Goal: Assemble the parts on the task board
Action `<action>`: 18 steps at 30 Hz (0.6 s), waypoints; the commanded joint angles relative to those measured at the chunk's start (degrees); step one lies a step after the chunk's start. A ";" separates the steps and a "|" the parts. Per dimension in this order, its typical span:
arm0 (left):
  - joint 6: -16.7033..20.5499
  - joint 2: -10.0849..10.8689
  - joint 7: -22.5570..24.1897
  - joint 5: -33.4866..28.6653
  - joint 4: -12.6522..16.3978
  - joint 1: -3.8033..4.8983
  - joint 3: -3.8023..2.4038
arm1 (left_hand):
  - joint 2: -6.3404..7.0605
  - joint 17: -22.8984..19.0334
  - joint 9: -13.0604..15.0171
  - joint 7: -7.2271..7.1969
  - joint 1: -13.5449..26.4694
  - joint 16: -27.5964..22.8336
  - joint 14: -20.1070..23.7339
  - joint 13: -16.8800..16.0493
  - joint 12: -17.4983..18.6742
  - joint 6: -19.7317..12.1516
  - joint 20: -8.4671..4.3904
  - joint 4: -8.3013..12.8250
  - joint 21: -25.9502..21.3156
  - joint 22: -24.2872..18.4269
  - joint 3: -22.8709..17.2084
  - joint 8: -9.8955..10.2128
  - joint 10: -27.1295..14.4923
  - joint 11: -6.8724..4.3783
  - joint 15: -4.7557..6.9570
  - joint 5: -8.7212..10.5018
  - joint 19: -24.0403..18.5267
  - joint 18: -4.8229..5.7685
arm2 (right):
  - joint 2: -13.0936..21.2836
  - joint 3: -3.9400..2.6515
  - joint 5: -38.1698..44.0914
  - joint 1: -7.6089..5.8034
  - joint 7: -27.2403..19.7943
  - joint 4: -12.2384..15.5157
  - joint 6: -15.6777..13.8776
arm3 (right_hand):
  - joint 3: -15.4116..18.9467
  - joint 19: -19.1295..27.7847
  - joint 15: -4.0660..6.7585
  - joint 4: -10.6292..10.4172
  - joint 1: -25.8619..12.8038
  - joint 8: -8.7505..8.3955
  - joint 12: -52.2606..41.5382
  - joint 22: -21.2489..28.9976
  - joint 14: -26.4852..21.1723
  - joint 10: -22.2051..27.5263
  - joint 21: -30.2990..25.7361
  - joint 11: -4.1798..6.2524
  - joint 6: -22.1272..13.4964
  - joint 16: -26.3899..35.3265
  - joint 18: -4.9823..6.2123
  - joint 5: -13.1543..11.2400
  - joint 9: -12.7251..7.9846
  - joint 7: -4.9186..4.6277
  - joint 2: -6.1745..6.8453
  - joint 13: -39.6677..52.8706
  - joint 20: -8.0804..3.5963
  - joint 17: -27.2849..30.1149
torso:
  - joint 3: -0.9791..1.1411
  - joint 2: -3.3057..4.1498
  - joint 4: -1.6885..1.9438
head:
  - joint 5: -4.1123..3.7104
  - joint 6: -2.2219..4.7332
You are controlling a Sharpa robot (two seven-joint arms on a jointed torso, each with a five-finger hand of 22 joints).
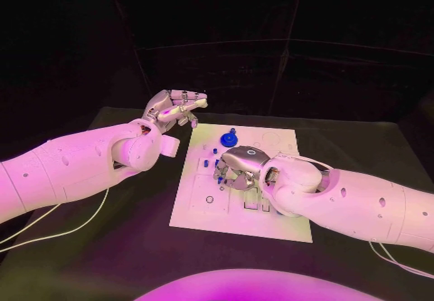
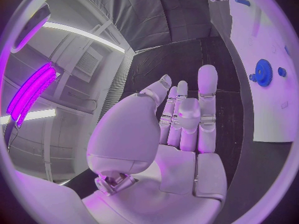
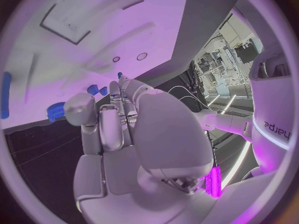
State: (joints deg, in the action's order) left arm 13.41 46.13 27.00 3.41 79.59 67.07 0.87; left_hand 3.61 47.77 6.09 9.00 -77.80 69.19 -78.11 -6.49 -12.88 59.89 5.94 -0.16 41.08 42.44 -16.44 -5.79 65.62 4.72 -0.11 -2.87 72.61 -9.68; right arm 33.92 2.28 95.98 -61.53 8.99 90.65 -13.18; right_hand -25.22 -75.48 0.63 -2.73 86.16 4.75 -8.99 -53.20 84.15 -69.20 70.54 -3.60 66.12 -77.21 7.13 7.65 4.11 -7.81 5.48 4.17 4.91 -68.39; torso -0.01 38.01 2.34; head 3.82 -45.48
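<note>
The white task board (image 1: 237,210) lies in the middle of the table. A blue gear (image 1: 229,138) stands near its far edge, and small blue parts (image 1: 206,163) sit to the left of my right hand (image 1: 241,167). That hand arches over the board's middle with its fingertips down among blue pieces. In the right wrist view a bit of blue (image 3: 119,75) shows at a fingertip, and the thumb (image 3: 81,109) meets the fingertips there. Whether anything is held is hidden. My left hand (image 1: 174,108) hangs raised beyond the board's far left corner, its fingers (image 2: 207,87) stretched and holding nothing.
The board (image 2: 264,30) shows the gear (image 2: 263,72) and a small blue part (image 2: 282,71) in the left wrist view. The right wrist view shows the gear (image 3: 56,112) and a long blue piece (image 3: 5,94). White cables (image 1: 63,229) trail on the table's left.
</note>
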 commanded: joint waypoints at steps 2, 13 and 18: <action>-0.34 -0.15 0.42 -0.22 0.00 0.09 -0.05 | -0.05 -0.06 -0.08 0.08 -0.32 -0.06 0.38 -0.07 -0.22 0.08 -0.13 0.20 -0.32 -0.04 0.21 -0.20 -0.10 0.12 0.08 -0.15 -0.34 -0.40 | -0.23 0.02 1.04 0.04 -0.51 -0.15 2.06 | -0.28 -0.16 0.35 0.01 -0.51 0.29 0.22 0.06 2.27 -0.18 0.24 -0.26 0.10 -0.35 -0.30 -0.02 0.06 -0.18 -0.12 -0.09 0.05 0.04 | 0.00 -0.02 -0.04 | 0.33 -0.32; -0.38 -0.17 0.35 -0.22 -0.06 0.09 -0.05 | -0.04 -0.19 -0.09 0.09 -0.27 -0.10 0.43 -0.09 -0.31 0.08 -0.12 0.16 -0.43 -0.13 0.31 -0.23 -0.21 0.16 0.05 -0.15 -0.35 -0.40 | -0.15 0.07 1.50 0.18 -0.11 -0.13 3.34 | -0.31 -0.14 0.34 0.03 -0.59 0.28 0.24 0.09 2.26 -0.18 0.23 -0.27 0.10 -0.32 -0.30 -0.03 0.06 -0.19 -0.11 -0.09 0.05 0.10 | -0.05 -0.06 -0.01 | 0.60 -0.67; -0.40 -0.13 0.34 -0.22 -0.04 0.09 -0.05 | -0.04 -0.19 -0.09 0.09 -0.27 -0.10 0.43 -0.09 -0.31 0.08 -0.12 0.16 -0.43 -0.13 0.31 -0.23 -0.21 0.16 0.05 -0.15 -0.35 -0.40 | -0.19 0.08 1.92 0.20 0.12 -0.42 3.64 | -0.31 -0.14 0.34 0.03 -0.59 0.28 0.24 0.09 2.26 -0.18 0.23 -0.27 0.10 -0.32 -0.30 -0.03 0.06 -0.19 -0.11 -0.09 0.05 0.10 | -0.05 -0.05 0.00 | 0.65 -0.76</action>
State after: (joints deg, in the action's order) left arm 13.39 46.02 26.97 3.40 79.50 67.07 0.87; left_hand 3.61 47.63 6.09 8.99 -77.80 69.19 -78.11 -6.53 -12.88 59.88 5.94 -0.16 40.83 42.36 -16.44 -5.79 65.62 4.72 -0.12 -2.87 72.61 -9.68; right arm 33.78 2.36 97.04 -61.27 9.03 90.31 -10.57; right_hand -25.21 -75.47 0.63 -2.73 86.17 4.88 -8.99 -53.21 84.15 -69.19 70.54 -3.60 66.10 -77.21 7.13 7.64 4.11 -7.79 5.49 4.17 4.91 -68.34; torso -0.03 37.96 2.30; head 4.44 -46.19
